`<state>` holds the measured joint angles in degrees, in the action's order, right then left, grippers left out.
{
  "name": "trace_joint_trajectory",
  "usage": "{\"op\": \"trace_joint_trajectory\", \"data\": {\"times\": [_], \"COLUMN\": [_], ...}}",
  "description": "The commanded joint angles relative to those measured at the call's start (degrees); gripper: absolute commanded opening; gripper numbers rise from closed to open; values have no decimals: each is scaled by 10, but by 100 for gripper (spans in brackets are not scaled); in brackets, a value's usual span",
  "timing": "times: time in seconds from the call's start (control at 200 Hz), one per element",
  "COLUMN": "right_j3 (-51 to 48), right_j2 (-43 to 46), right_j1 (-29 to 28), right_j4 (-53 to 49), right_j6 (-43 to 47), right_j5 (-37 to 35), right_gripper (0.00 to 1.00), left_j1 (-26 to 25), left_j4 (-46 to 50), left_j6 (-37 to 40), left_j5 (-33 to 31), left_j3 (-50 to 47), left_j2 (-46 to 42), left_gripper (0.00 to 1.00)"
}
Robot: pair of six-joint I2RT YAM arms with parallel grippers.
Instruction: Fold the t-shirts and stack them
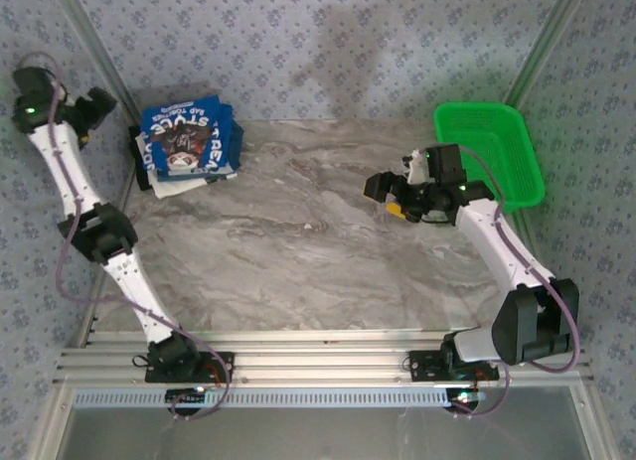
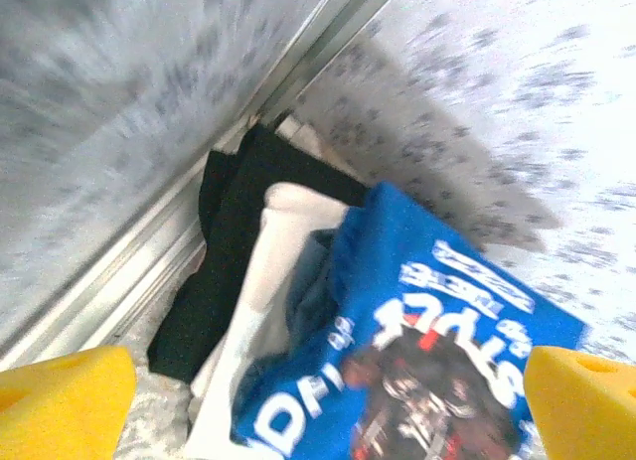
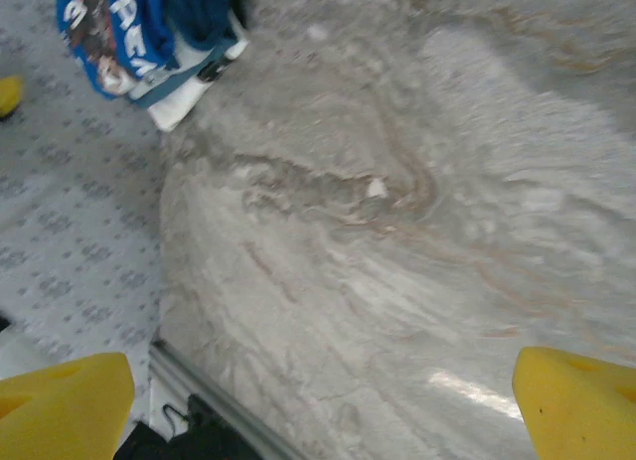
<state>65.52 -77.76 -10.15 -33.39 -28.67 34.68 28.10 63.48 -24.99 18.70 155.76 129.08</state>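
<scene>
left end effector (image 2: 328, 408): released. Yellow fingers wide apart with nothing between them. It hangs over the pile, aimed down into the table corner.
right end effector (image 3: 318, 405): also released and carrying nothing, above bare table (image 1: 298, 251).
t-shirt stack (image 1: 187, 142): just below and ahead of the left end effector, tucked against the wall corner. Well apart from the right end effector, far ahead of it across the table.
top layer: royal-blue t-shirt (image 2: 417, 301), print side up, folded, lying skewed over the rest.
under it: white t-shirt (image 2: 283, 231), then a dark t-shirt (image 2: 234, 251) sticking out on the frame-rail side.
handling: soft, light, limp cloth with no stiffness. I expect it to drape and come unfolded if lifted from one point, and the layers will likely slide on each other.
where to grip: my call is to pinch a folded edge deep enough to catch every ply of one shirt. A shallow pinch would probably lift only the top ply. Blue shirt's near edge is the most exposed.
hidden: can't count the shirts, since the blue one covers the lower ones. Can't judge how neatly those are folded either.
hard to read: dark shirt could be navy or black. The left wrist view is motion-blurred, so the print text is only partly legible.
cut off: green mesh basket (image 1: 507, 152), just beside the right end effector, has its near-left part blocked by that arm.
</scene>
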Motion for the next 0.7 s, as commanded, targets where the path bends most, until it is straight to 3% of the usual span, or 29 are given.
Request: {"op": "trace_joint_trajectory", "data": {"times": [0.0, 0.085, 0.205, 0.285, 0.35, 0.42, 0.535, 0.61, 0.695], "right_j3": [12, -7, -122, -215, -329, -433, -500, -543, -564], "right_j2": [49, 101, 187, 234, 289, 319, 283, 264, 233], "right_j1": [27, 77, 136, 160, 164, 175, 184, 178, 166], "right_j4": [-94, -107, -15, 92, 244, 388, 470, 563, 650], "right_j6": [92, 124, 152, 195, 242, 230, 203, 193, 192], "right_j5": [-111, -191, -296, -348, -379, -397, -400, -371, -370], "right_gripper": [100, 100, 100, 100, 100, 100, 100, 100, 100], "left_j1": [-60, -126, -153, -171, -198, -215, -224, -228, -228], "left_j4": [24, -71, -373, -467, -504, -555, -632, -672, -758], "left_j6": [67, 105, 40, 13, 23, 63, 96, 101, 97], "left_j5": [-23, -100, -148, -212, -275, -296, -335, -378, -361], "left_j3": [-109, -339, -774, -988, -1130, -1245, -1366, -1396, -1422], "left_j2": [-171, -338, -621, -765, -852, -929, -1008, -1002, -946], "left_gripper": [99, 100, 100, 100, 100, 100, 100, 100, 100]}}
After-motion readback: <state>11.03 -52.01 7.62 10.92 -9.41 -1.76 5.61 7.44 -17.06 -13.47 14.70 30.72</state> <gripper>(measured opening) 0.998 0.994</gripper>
